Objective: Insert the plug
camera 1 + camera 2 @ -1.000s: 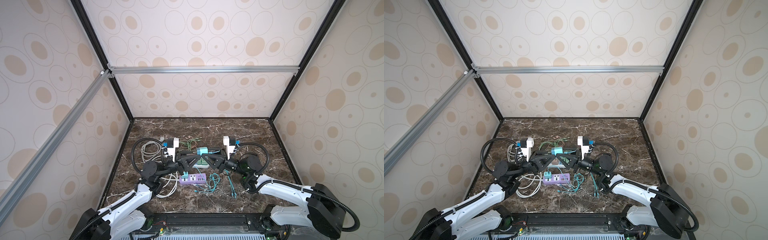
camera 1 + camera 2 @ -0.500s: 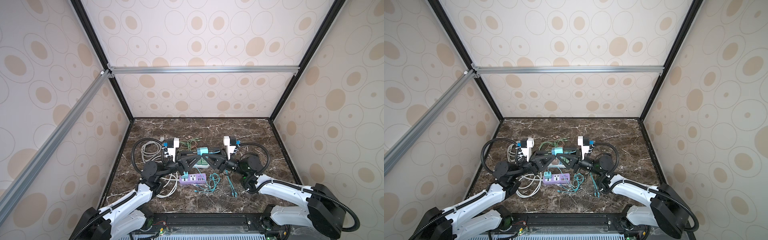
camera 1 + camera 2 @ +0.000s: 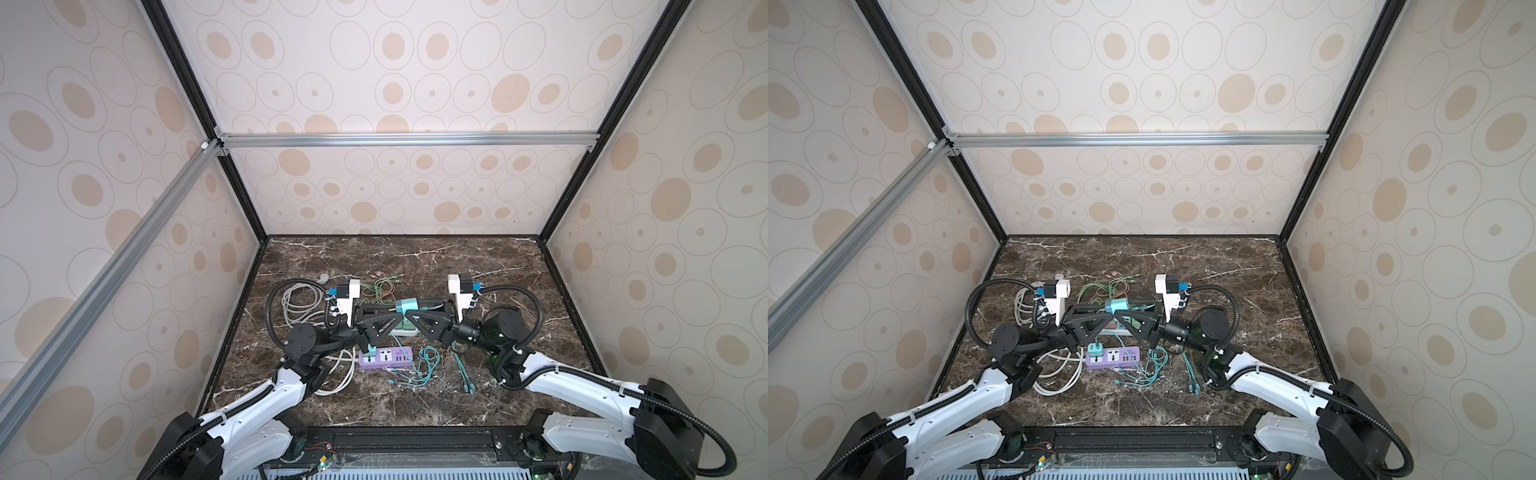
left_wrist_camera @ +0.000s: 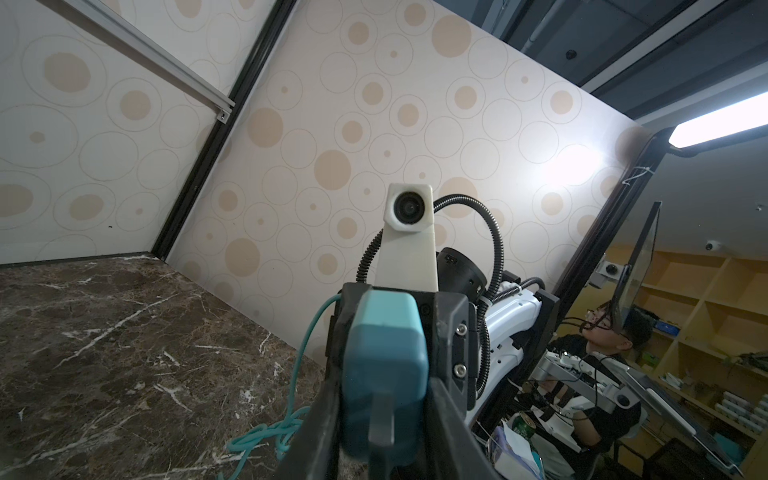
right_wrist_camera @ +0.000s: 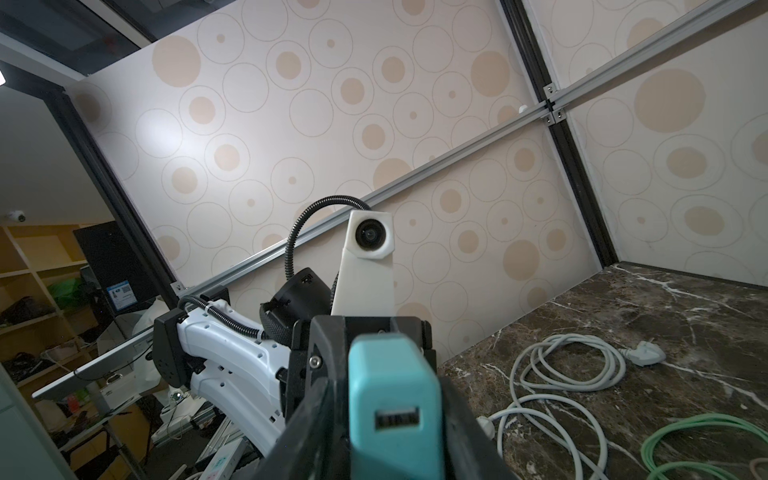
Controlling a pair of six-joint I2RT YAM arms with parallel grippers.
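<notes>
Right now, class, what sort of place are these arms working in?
Probably a robotics lab test booth: patterned walls on an aluminium frame enclose a marble table, with shelves and a seated person outside.

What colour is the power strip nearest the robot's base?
Purple. The power strip shows best in both top views.

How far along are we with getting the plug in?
Already there: a seated adapter sits in the purple power strip. In hand: the raised adapter hangs between the left gripper and right gripper, both sets of jaws flanking it; which carries it is unclear. Left: it is in no socket, and its USB port is empty.
</notes>
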